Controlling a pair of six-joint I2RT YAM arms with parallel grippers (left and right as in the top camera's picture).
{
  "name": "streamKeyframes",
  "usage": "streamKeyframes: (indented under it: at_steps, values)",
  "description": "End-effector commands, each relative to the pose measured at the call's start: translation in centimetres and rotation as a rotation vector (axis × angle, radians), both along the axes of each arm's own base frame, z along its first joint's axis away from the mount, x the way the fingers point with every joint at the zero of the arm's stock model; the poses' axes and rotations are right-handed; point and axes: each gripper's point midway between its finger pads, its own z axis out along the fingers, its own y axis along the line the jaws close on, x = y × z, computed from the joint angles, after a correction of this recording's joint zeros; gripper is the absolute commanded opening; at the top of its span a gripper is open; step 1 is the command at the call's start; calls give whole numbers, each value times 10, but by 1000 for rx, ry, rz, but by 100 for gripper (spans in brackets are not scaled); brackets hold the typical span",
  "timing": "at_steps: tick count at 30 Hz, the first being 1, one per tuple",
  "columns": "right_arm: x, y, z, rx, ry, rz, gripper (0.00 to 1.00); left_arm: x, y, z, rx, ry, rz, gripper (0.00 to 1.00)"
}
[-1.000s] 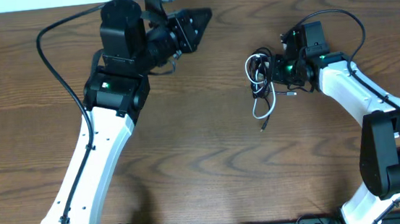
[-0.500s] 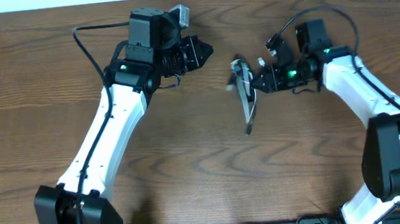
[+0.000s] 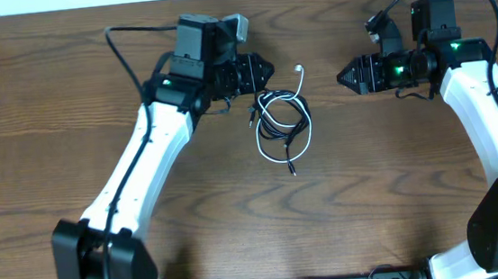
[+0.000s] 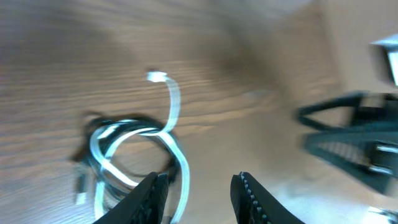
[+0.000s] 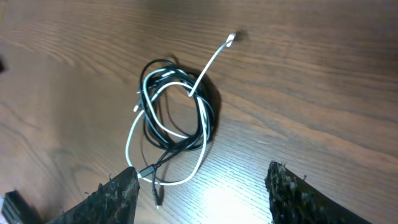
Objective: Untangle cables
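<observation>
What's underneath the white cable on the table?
A black cable looped together with the white cable, then the bare wooden table. The white strand lies on top at several crossings.

Motion is blurring the whole left wrist view: the white cord [image 4: 174,109] is smearing, the black cord [image 4: 92,122] beside it is showing only as a dark smudge, and the bottom edge is cutting off their loops. The right gripper [image 4: 305,129] is reading there as a fuzzy dark shape running off the right edge.

Smooth plastic cables [image 3: 282,120] lie on matt wooden table [image 3: 237,213].
</observation>
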Motion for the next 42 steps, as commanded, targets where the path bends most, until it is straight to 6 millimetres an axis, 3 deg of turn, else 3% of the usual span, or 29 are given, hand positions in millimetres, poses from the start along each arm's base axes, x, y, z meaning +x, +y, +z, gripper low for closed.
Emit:
streamKeyframes:
  at_steps: [1,5,11,19,29,35,42]
  values:
    - [2,-5,-1,-21,5,-27,63,23,23,-44,159,23,105,39]
    - [2,-5,-1,-22,4,-27,63,25,21,-78,169,119,145,41]
    - [2,-6,-1,-22,4,-27,63,16,4,-119,197,216,138,41]
    - [2,-6,-1,-22,8,-27,63,10,9,-163,266,324,243,41]
    - [1,-5,-1,-22,9,-25,64,14,13,-186,290,347,279,40]
    - [1,-4,-1,-22,9,-24,66,13,4,-191,290,340,263,23]
    - [1,-4,-2,-22,10,-23,66,12,6,-195,325,329,272,22]
